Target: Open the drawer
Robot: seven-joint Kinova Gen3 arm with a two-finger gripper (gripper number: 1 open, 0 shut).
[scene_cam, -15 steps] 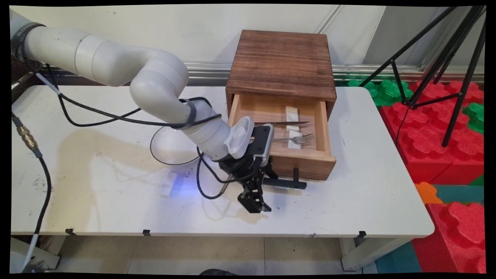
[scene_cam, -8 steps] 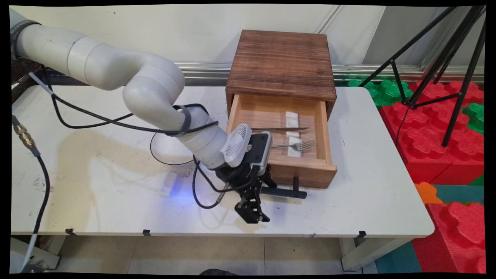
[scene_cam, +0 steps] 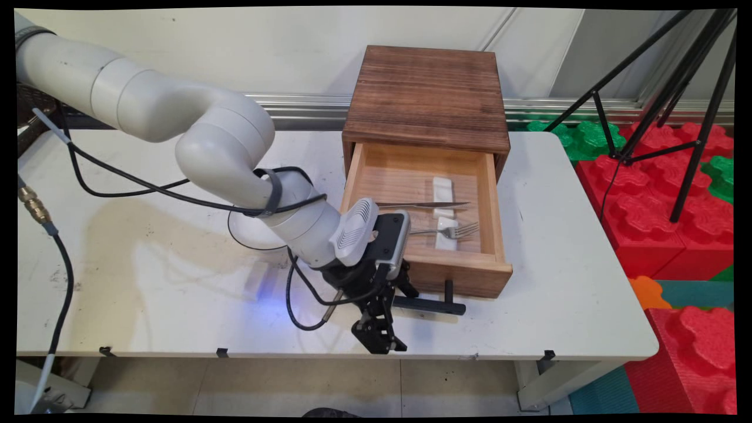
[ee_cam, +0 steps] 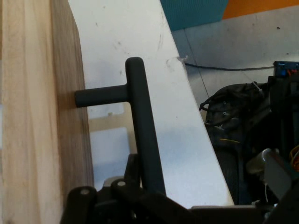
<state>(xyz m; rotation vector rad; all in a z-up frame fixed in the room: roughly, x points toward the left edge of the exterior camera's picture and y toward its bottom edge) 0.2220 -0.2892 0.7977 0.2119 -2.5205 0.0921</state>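
The gripper (scene_cam: 392, 294) hangs low over the near edge of the counter (scene_cam: 176, 305), just in front of the wooden drawer (scene_cam: 464, 273), with the white arm (scene_cam: 223, 158) reaching in from the upper left and bending down at the wrist. Its jaws are wide open around the left end of the black bar handle (scene_cam: 432, 304), which stands off the drawer front on a short post; in the hand view the handle (ee_cam: 142, 126) runs straight up from between the linkage, with the drawer's front (ee_cam: 42, 112) filling the left side. Black cables (scene_cam: 305, 299) loop down from the wrist beside the gripper.

Against the picture from a second ago, the gripper has come nearer to the counter's near edge and slightly left, and the drawer has slid further out of its box with it; the handle sits lower in the view, and more of the drawer's floor shows.

Inside the open drawer lie a knife (scene_cam: 423, 205) and a fork (scene_cam: 446, 230), both pointing right, each resting across a small white rest (scene_cam: 442, 188). A clear round dish (scene_cam: 252, 232) sits on the counter behind the arm's wrist, partly hidden. The dark-stained wooden box (scene_cam: 426, 94) that houses the drawer stands at the counter's far side against a pale wall. To the right, beyond the counter, are red and green foam blocks (scene_cam: 664, 194) and the black legs of a tripod (scene_cam: 693, 76).
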